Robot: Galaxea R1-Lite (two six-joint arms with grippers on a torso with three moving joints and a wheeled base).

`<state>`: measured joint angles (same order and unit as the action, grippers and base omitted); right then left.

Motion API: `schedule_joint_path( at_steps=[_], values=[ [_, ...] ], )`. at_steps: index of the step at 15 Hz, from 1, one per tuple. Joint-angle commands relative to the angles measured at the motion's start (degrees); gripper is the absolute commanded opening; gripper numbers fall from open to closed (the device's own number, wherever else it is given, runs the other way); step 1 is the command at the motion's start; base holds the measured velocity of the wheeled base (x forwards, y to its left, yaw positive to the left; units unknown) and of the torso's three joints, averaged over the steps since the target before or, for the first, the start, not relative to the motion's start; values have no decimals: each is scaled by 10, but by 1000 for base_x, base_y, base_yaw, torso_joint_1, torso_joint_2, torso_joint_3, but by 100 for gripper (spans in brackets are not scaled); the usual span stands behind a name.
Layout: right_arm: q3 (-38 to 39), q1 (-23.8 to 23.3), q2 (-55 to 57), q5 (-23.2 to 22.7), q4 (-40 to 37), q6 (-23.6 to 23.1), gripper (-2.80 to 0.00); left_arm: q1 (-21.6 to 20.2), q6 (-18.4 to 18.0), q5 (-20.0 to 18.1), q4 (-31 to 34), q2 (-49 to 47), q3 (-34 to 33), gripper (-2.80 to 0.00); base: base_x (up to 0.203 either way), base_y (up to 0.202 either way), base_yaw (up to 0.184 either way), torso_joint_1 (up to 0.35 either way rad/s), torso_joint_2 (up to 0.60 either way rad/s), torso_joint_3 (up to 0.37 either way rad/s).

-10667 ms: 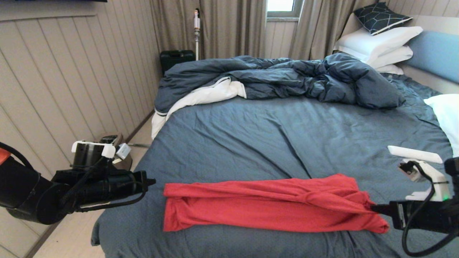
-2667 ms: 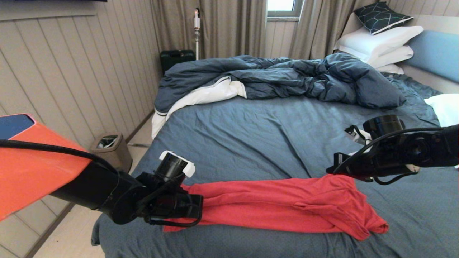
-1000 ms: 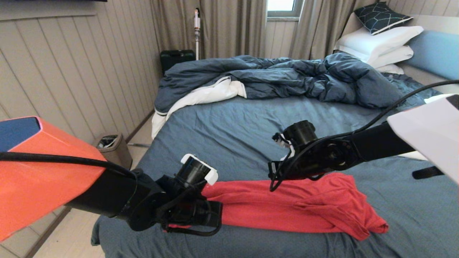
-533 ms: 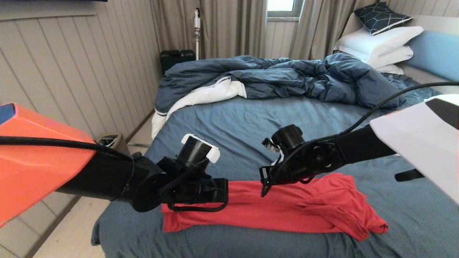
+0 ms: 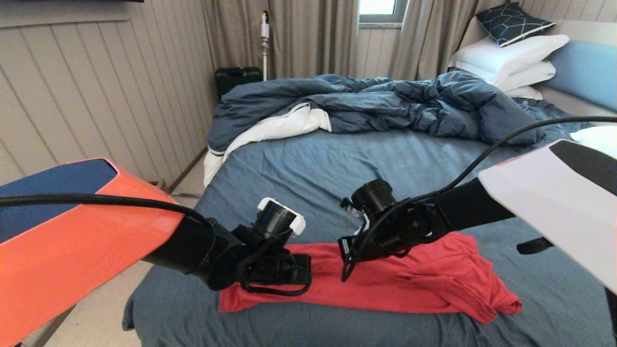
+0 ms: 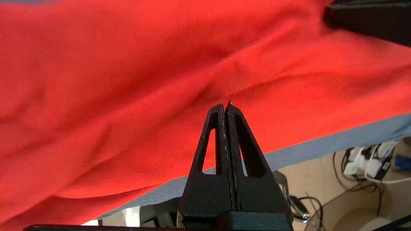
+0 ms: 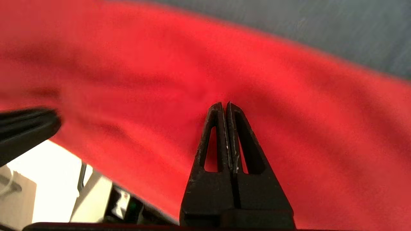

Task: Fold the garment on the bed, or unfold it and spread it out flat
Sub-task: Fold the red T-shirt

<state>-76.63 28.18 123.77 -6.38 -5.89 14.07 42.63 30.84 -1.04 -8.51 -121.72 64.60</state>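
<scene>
My left pincer [image 5: 302,270] and right pincer [image 5: 345,250] were both fully closed, holding nothing, over the middle of the garment [image 5: 409,284] on the near bed [image 5: 337,164]. The fabric looked thin, light and limp; I judged the far folded edge the best place to pinch.

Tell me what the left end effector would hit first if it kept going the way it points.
Most likely the red T-shirt: the left end effector is over it on the bed, though depth is unclear.
</scene>
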Motion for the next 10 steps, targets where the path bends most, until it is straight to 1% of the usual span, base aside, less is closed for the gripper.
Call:
schedule_joint_path(
  at_steps=[1,5,8,10],
  values=[
    [21,5,-19,1,0,0,-280,-1,1,1,-1,-9,-5,-280,0,0,0,0,0,0],
    [84,17,-50,1,3,-2,-280,-1,-1,1,-1,-12,5,-280,0,0,0,0,0,0],
    [121,21,-52,1,10,-4,-280,-18,0,-1,0,-4,28,-280,0,0,0,0,0,0],
    [133,21,-52,2,31,-4,-280,-25,-1,-1,3,-4,41,-280,0,0,0,0,0,0]
  ],
)
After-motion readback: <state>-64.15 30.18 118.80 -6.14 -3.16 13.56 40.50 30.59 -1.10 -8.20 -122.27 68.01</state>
